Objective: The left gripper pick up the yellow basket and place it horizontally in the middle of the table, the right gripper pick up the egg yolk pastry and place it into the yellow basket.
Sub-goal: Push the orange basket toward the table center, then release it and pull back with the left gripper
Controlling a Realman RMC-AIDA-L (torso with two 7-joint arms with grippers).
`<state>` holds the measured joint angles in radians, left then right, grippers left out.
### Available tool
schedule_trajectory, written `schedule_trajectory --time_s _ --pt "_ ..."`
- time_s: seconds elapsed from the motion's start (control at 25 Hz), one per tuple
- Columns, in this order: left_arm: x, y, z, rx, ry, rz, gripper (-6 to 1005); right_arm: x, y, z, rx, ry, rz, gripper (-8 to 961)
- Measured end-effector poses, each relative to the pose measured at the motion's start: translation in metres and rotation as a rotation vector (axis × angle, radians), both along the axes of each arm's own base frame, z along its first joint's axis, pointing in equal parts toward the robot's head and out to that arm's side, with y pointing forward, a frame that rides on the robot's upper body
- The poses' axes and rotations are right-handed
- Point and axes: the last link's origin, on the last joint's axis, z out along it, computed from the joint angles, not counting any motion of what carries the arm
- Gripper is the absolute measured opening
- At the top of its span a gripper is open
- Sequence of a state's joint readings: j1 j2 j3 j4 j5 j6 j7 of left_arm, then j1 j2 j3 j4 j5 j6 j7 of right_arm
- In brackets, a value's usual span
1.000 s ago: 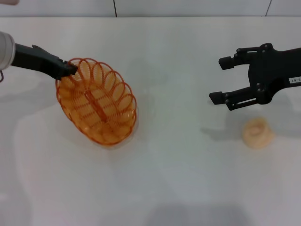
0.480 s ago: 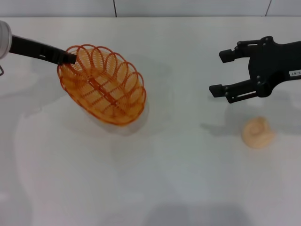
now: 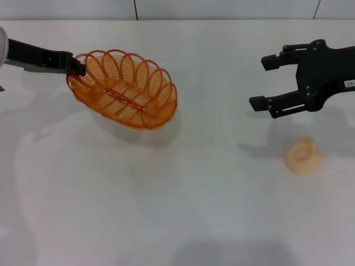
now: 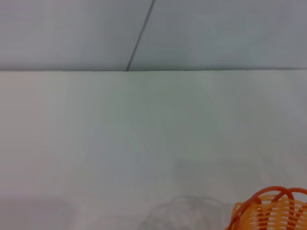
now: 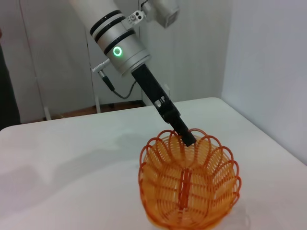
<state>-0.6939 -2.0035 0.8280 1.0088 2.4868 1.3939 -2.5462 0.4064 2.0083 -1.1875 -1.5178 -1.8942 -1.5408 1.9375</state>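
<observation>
The orange basket [image 3: 126, 91] hangs tilted above the left half of the table [image 3: 183, 194], throwing a shadow beneath it. My left gripper [image 3: 76, 67] is shut on the basket's left rim; the right wrist view shows the same grip [image 5: 187, 137] on the basket [image 5: 189, 191]. In the left wrist view only a bit of basket rim [image 4: 271, 210] shows. The egg yolk pastry [image 3: 304, 156] lies on the table at the right. Just above and left of it hovers my right gripper [image 3: 263, 82], open and holding nothing.
A white wall with a dark seam [image 3: 135, 9] runs behind the table's far edge. The left arm with its green ring light [image 5: 116, 51] reaches in from the far left.
The left gripper has swung the basket round from a slanting to a more sideways lie and carried it slightly up and to the right. The right gripper has barely shifted; the pastry stayed put.
</observation>
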Motion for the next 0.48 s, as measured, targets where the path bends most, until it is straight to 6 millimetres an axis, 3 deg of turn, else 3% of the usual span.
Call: schedule_trajectory --time_s 0.48 --pt "-0.0061 0.0009 -0.0094 0.085 -0.116 0.223 91 0.0008 0.0044 0.0086 0.034 0.01 0.001 855"
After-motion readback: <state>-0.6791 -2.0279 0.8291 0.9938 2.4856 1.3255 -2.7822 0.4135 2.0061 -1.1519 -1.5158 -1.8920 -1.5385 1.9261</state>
